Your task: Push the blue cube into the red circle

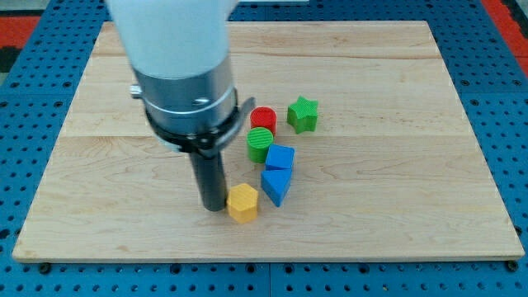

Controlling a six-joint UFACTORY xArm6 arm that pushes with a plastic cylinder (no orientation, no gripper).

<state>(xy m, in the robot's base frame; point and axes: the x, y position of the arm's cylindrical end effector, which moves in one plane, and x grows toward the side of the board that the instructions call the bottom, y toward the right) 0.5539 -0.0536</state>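
No container was on the table (396, 214); every block sat loose on the bare wood, and the wood lay on a blue perforated base (511, 99).

The arm carried no pincer, so there was no open or closed state to record; it ended in a dark rod. My tip (214, 207) was down on the table toward the view's bottom, just left of the yellow block (242, 203), which looked hexagonal. Whether tip and yellow block touched could not be told; the gap, if any, was very small.

The blue cube (280, 157) sat right of centre, up and to the right of my tip. The red circle (263, 119), a short red cylinder, stood above it and slightly left, toward the view's top. Between the two, the green cylinder (261, 143) stood directly below the red circle, apparently touching it, and just beside the blue cube's upper left. It partly blocked the line from cube to circle. The blue wedge-shaped block (275, 186) lay right under the blue cube, touching or nearly so, between the cube and the yellow block. The green star (303, 114) sat to the right of the red circle, apart from it.

Count: blue 2, green 2, red 1, yellow 1; six blocks total.
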